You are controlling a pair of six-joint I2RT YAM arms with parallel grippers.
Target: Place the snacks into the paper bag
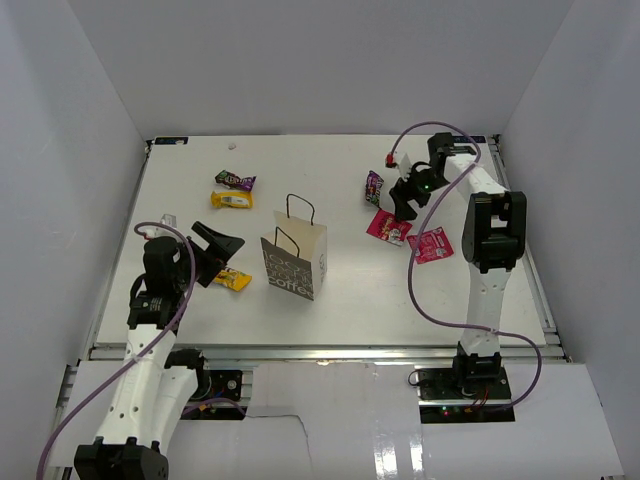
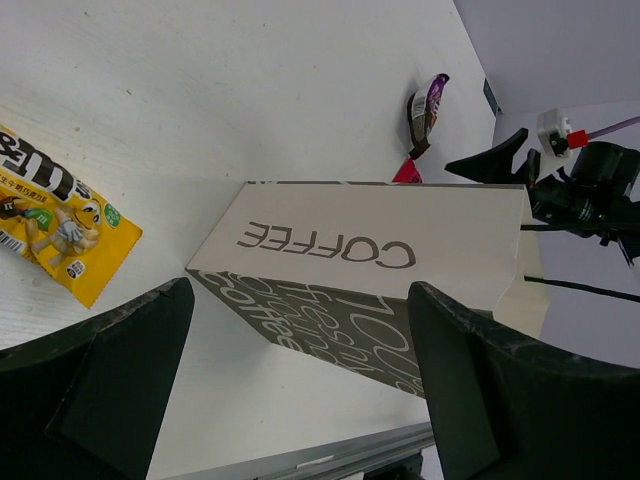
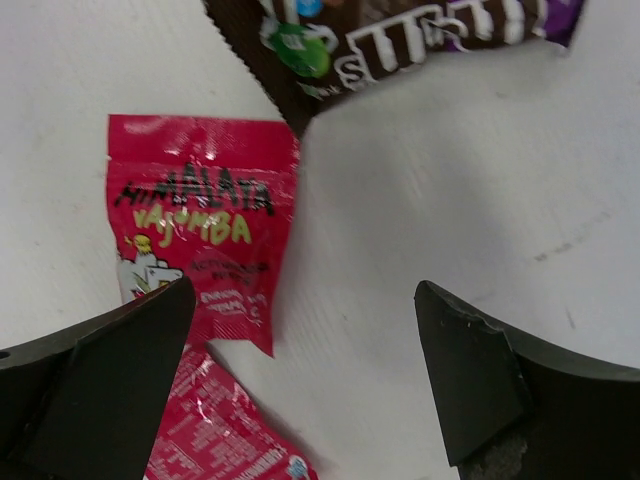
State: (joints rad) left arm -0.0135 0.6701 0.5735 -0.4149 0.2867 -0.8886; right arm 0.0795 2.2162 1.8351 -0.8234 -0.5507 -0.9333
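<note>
Both jaws spread wide, holding nothing. We note the right gripper (image 3: 300, 300) over a red packet (image 3: 200, 240), with the second red packet (image 3: 225, 435) apparently touching it. The paper bag (image 1: 295, 262) stands upright mid-table. We risk pinching both; the left gripper (image 1: 215, 245) nearby could topple it.

The paper bag (image 1: 297, 262) is pale grey-white; its front panel is dark grey, scrawled with pale lettering, and its side reads COFFEE in dark grey capitals. Left of it, the near yellow packet (image 2: 60, 225) carries black lettering, a white barcode patch and a yellow cartoon figure. The far yellow packet (image 1: 231, 200) sits beside a dark purple packet (image 1: 235, 180). To the right, the brown-purple packet (image 3: 400, 30) has white lettering and a green figure. The red packet (image 3: 200, 230) bears black and yellow-green lettering, and the second red packet (image 3: 215, 430) has fine white print. The table (image 1: 350, 310) is white
</note>
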